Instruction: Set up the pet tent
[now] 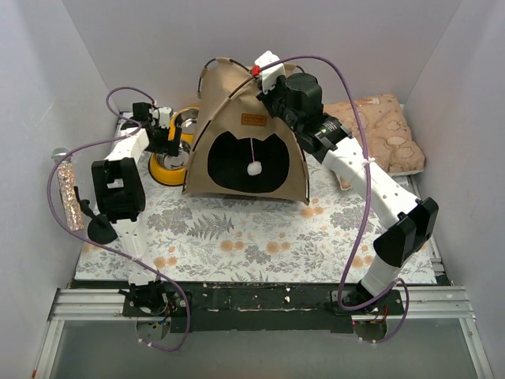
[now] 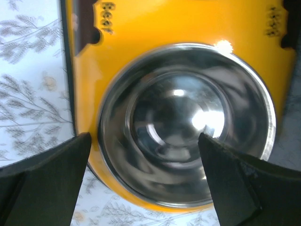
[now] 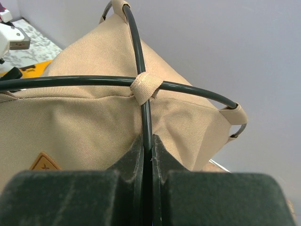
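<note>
Upright tent (image 1: 246, 134) on floral mat (image 1: 252, 237), doorway facing arm bases, white pom-pom (image 1: 254, 168) hanging in doorway. Black poles (image 3: 141, 56) cross over tent top, tied there by tan loop (image 3: 145, 89). At tent's upper right, right gripper (image 3: 151, 146) pinched tight on one of the poles, just beside crossing. Left of tent, left gripper (image 2: 145, 137) spread wide above yellow bowl (image 2: 183, 122), holding nothing. Bowl just beside tent's left edge. Right of tent, cushion (image 1: 387, 130), near.
</note>
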Motion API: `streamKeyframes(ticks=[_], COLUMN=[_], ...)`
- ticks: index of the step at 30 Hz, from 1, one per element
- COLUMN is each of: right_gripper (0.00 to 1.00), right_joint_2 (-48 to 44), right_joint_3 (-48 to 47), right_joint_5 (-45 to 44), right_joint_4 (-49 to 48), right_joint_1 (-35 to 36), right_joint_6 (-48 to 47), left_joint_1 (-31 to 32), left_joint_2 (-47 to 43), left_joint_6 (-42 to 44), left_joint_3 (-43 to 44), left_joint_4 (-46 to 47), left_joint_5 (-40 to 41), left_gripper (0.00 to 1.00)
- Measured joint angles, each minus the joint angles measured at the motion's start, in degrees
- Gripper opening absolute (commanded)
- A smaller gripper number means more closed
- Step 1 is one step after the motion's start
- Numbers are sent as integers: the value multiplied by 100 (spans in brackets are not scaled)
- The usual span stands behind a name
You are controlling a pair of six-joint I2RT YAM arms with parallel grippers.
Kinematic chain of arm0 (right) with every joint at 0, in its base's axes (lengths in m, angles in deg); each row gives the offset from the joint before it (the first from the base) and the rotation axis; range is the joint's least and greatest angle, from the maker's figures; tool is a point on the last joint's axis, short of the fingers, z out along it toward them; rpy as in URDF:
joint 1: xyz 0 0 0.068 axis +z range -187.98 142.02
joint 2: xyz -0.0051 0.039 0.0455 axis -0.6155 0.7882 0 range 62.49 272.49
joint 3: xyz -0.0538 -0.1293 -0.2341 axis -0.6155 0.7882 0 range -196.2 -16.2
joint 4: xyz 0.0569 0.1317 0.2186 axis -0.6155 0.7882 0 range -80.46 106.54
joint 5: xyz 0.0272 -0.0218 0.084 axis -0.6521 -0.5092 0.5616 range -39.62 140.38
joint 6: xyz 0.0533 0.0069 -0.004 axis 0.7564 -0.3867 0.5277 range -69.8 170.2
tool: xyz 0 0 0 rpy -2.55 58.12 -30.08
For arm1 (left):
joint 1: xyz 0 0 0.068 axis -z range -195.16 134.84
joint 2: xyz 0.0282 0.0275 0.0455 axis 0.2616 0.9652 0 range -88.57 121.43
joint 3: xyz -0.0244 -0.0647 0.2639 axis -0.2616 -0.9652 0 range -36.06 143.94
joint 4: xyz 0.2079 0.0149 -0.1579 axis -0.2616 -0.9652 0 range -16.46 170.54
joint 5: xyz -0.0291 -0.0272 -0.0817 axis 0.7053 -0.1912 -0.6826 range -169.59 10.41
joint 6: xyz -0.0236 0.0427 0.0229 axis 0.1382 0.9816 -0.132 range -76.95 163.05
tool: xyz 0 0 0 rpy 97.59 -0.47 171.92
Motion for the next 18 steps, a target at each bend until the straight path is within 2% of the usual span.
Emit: streamKeyframes(ticks=[3, 7, 9, 13, 18], right_gripper=[1, 1, 1, 1, 1], right_joint_2=[-2, -2, 2, 157, 767], right_joint_3=[26, 247, 372, 424, 101], right_joint_5=[-129, -129, -39, 208, 411], right_joint_4=[7, 4, -4, -68, -229], right_joint_1=[-72, -203, -260, -313, -319], right_joint_6=[-57, -138, -201, -282, -260], left_joint_1=[85, -216, -452, -804, -1016], left_joint_2=[297, 284, 105, -509, -765], left_joint_6=[264, 387, 254, 356, 120], left_joint_3=[221, -186, -555, -1346, -1576], left_joint_4=[28, -87, 157, 74, -313], left_joint_5=[649, 1290, 1123, 1609, 1862], left_gripper=[98, 98, 98, 97, 98])
